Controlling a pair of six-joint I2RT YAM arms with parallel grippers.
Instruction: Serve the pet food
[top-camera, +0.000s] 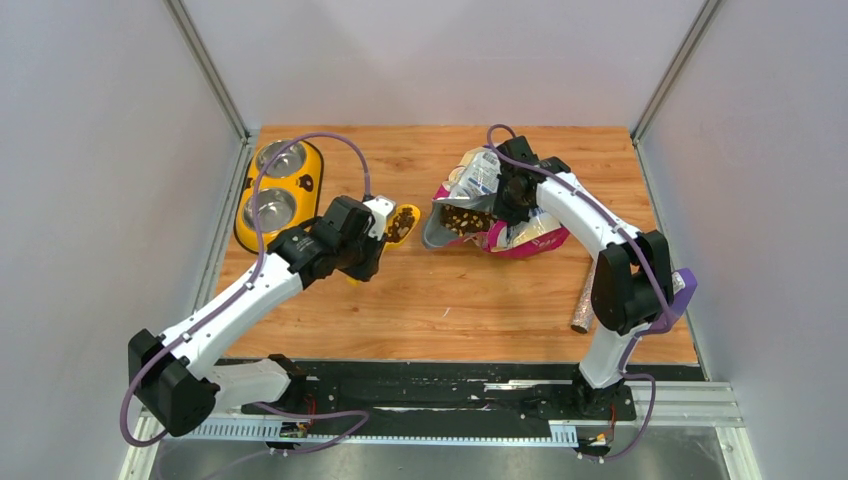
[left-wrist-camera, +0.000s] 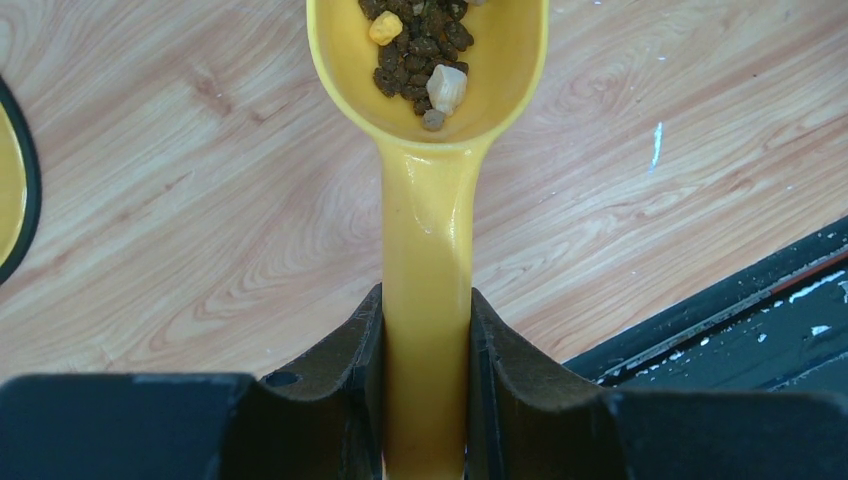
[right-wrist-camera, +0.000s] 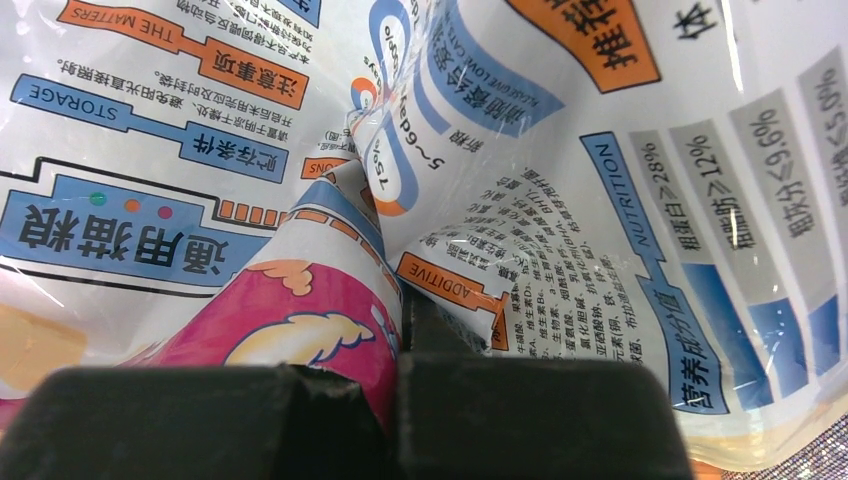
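Pet food (left-wrist-camera: 420, 55) is sitting loose in the yellow scoop (left-wrist-camera: 427, 220), top centre of your left wrist view: light dry pellets, likely spilling at any tilt, so you're wanting it level. Your left gripper (left-wrist-camera: 425, 330) is clamping the stiff handle. Right of centre overhead, the bag (top-camera: 500, 215) is lying open, soft and slippery-looking; your right gripper (right-wrist-camera: 400, 345) is pinching a fold. Print is reading "STORAGE", "ADDITIVE", "NUTRITION". The yellow double bowl (top-camera: 312, 175) is waiting upper left.

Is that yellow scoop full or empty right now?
Loaded, not empty. The scoop carries a heap of brown kibble with a few pale pieces; the left claw grips its handle.
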